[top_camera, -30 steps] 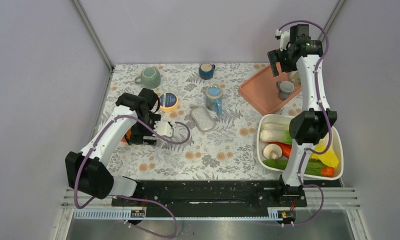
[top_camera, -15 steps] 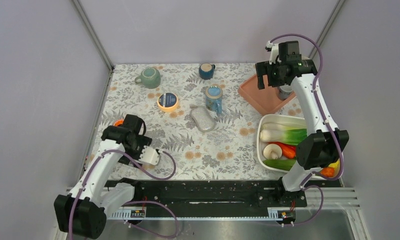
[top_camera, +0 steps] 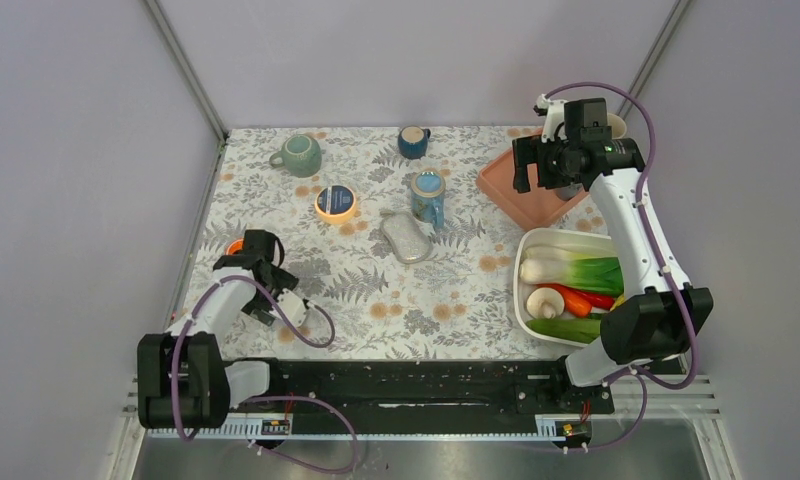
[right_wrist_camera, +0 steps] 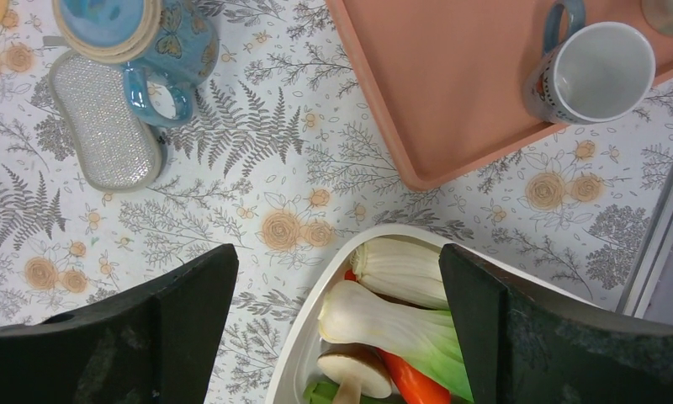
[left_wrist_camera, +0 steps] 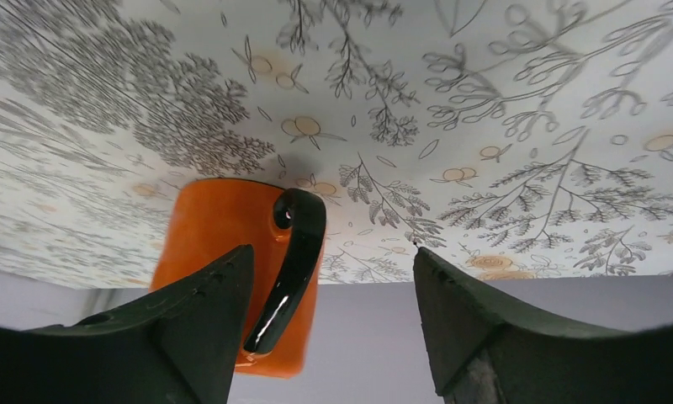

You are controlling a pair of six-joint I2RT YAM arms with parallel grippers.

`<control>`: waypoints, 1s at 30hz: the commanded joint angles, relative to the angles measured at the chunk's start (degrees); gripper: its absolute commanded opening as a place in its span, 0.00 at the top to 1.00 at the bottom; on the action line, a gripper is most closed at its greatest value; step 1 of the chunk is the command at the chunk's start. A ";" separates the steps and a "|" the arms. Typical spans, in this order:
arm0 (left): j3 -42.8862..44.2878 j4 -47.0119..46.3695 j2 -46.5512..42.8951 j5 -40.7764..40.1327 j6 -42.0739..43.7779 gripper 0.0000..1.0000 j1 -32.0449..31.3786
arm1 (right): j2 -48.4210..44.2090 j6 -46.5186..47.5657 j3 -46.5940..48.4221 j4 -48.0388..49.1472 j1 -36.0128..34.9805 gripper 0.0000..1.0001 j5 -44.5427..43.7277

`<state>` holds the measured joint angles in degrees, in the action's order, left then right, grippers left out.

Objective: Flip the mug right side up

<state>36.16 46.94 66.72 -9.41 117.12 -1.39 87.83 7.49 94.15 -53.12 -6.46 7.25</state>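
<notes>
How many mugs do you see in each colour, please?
Green mug: 1
Dark blue mug: 1
Light blue mug: 1
Orange mug: 1
Grey mug: 1
Total: 5
Not counted: a pale thing beside the grey mug, cut off.

A robotics lab test cell, not a real kitchen. The desk (top_camera: 436, 300), draped in floral-print cloth, is boxed in by plain lilac wall panels (top_camera: 406, 60) behind it and on both sides, joined by aluminium posts (top_camera: 184, 70). Along the desk's near edge, a black mounting rail (top_camera: 416, 385) carries a left arm (top_camera: 211, 312) and a right arm (top_camera: 631, 215).
</notes>
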 commanded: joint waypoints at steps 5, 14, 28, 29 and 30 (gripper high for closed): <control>1.45 -15.74 5.98 1.07 24.56 0.62 4.46 | -0.91 -1.24 0.77 0.30 -0.29 0.01 4.62; 4.61 -14.89 7.46 4.78 19.86 1.00 4.12 | -1.34 -2.05 0.37 -0.30 -0.69 0.01 4.94; 37.12 8.69 20.35 25.75 -45.21 1.00 -4.74 | -2.63 -5.66 -2.04 2.32 -8.57 0.01 11.15; 39.10 9.80 20.59 28.59 -47.89 1.00 -4.76 | -2.77 -5.60 -2.39 2.67 -9.27 0.01 12.35; 40.24 10.71 20.76 30.42 -50.48 1.00 -4.76 | -3.12 -5.45 -2.84 3.18 -10.03 0.01 13.63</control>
<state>69.71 50.89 86.76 9.78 82.06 -6.39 87.44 3.05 92.71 -52.69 -13.80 15.73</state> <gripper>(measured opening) 0.076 0.993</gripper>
